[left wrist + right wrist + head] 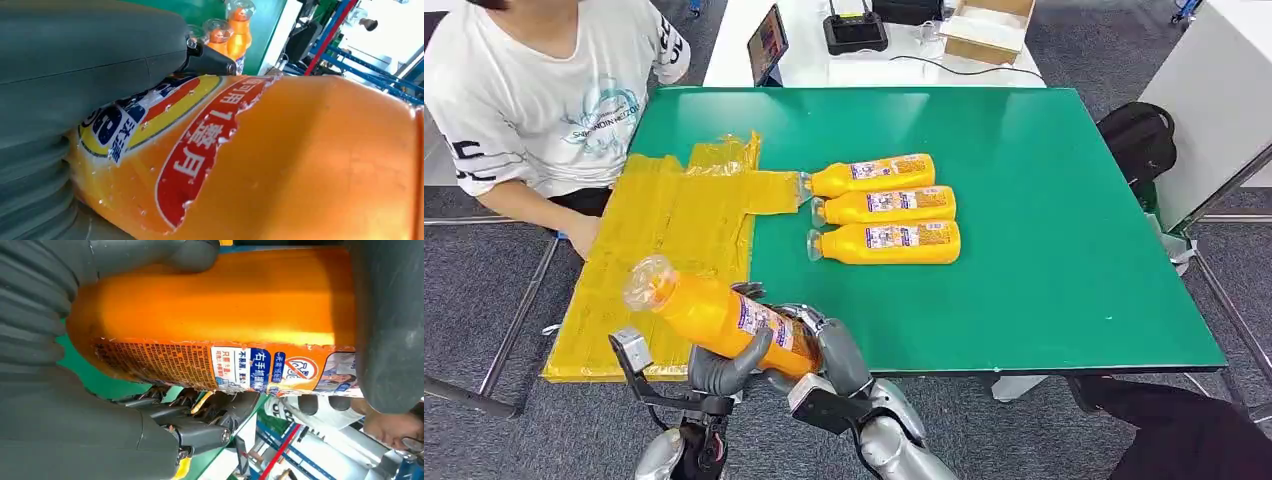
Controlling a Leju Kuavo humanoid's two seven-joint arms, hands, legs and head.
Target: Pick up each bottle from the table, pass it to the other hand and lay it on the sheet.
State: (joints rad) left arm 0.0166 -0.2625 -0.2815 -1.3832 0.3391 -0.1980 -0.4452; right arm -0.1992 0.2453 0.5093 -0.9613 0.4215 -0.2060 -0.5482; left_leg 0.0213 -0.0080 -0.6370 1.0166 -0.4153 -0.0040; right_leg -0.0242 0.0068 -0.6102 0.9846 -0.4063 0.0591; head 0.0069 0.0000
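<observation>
Both hands on one bottle (719,318) at the near table edge. Left hand (724,368) wraps its grey fingers around the bottle's lower body from beneath; right hand (824,350) grips the base end, fingers curled over it. I read the bottle as tilted, clear-capped neck up and toward the left, hanging over the near end of the yellow sheet (664,240). From the left wrist I see the orange label side pressed against the hand's thumb; from the right wrist, the printed label band and the other hand's thumb across the bottle.

Sheet lies flat along the left part of the green table (1064,250), its far end crumpled. Three more bottles (884,209) lie on their sides mid-table, side by side in a row, caps toward the sheet, the farthest one's cap touching the sheet's edge.

Person in a white printed shirt (534,95) sits at the far left, one hand at the sheet's left edge. Beyond the green table, a white table (804,60) carries a tablet (767,42), a black device (855,30) and a cardboard box (986,28).
</observation>
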